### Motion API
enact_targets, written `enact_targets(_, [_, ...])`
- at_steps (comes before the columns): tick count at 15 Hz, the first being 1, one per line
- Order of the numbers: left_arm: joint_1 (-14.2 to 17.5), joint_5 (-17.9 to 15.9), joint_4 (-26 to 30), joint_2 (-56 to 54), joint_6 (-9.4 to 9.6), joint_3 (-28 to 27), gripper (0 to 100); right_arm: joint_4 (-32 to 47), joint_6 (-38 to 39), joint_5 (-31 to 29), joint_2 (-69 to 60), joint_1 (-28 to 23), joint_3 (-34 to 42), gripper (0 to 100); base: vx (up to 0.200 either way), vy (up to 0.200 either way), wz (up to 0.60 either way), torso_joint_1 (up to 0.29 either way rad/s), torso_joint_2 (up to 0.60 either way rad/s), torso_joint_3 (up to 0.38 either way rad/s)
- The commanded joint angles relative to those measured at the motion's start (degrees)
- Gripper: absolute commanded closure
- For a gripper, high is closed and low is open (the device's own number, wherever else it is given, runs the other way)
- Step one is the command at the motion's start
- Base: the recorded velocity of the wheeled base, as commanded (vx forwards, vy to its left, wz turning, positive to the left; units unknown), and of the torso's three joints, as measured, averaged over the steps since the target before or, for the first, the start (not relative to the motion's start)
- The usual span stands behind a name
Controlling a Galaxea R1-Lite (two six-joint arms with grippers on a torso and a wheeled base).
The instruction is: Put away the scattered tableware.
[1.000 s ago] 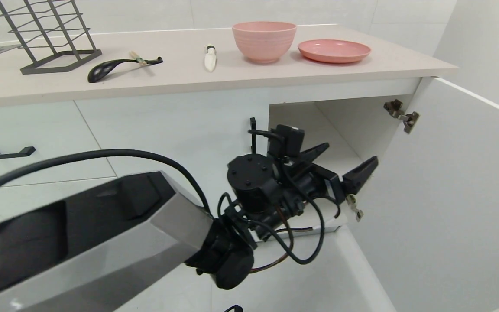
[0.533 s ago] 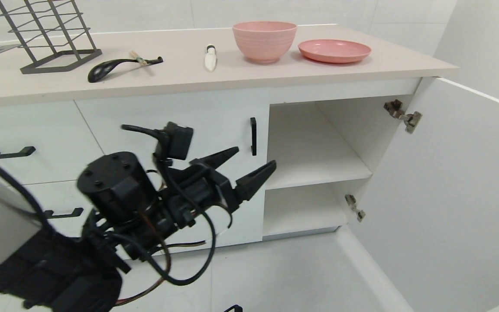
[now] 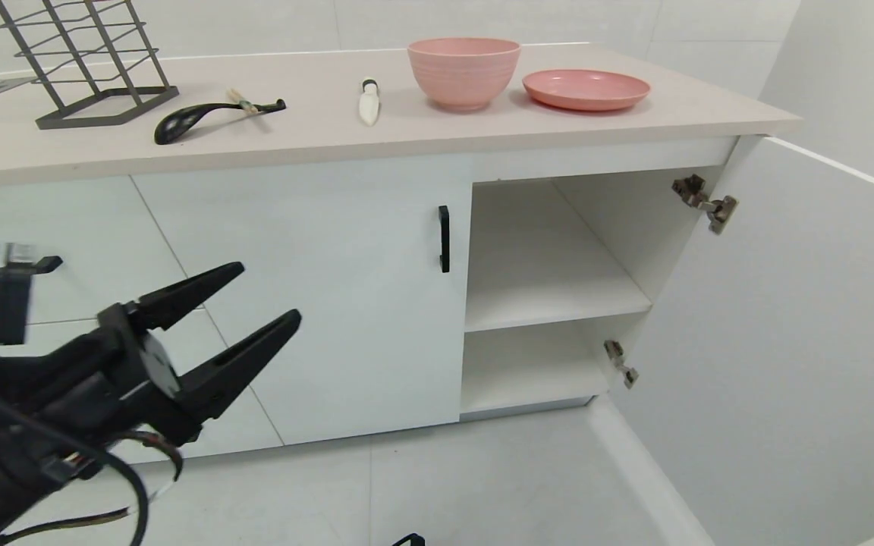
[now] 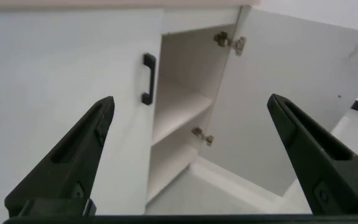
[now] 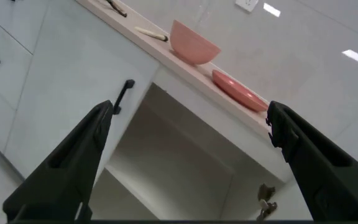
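White kitchen, beige counter [image 3: 315, 136], cupboard [image 3: 551, 258] open beneath. On top, pink bowl [image 3: 463, 72] and plate [image 3: 585, 89]: above and rightward of left gripper [image 3: 268, 291], well apart; probably nearer right gripper [image 5: 189, 109]. Both spread, empty.

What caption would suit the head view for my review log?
Open left gripper hangs before the drawers; cabinet door open, pink bowl, pink plate and black spoon sit on the countertop.

The black left gripper [image 3: 268, 290] hangs low at the robot's left, its 2 jaws spread wide. The black right gripper [image 5: 188, 109] gapes equally wide.
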Motion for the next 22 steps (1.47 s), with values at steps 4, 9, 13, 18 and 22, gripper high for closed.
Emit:
enact_targets(4, [8.7, -0.3, 18.7, -34.6, 1.65, 7.7, 0, 9.4, 0.0, 0.1, -20.9, 0.9, 6.8, 0, 0.000, 0.000, 0.00, 0.000, 0.00, 0.000])
enact_targets(9, [10.2, -0.2, 64.0, -65.6, 1.56, 5.0, 0, 51.1, 1.1, -2.5, -50.5, 0.5, 6.7, 0, 0.000, 0.000, 0.00, 0.000, 0.00, 0.000])
enact_targets(13, [14.1, 7.8, 73.0, -72.3, 5.96, 8.8, 0, 64.3, 8.6, -27.3, -52.6, 0.2, 9.4, 0, 0.000, 0.000, 0.00, 0.000, 0.00, 0.000])
enact_targets(18, [14.7, 27.7, 80.9, -72.3, 6.92, 8.7, 0, 74.5, 12.2, -42.1, -52.5, 0.0, 9.4, 0, 0.000, 0.000, 0.00, 0.000, 0.00, 0.000])
enact_targets(22, [14.7, 19.5, 84.4, -72.3, 6.31, 8.8, 0, 74.8, 15.7, -44.5, -52.5, 0.2, 9.4, 0, 0.000, 0.000, 0.00, 0.000, 0.00, 0.000])
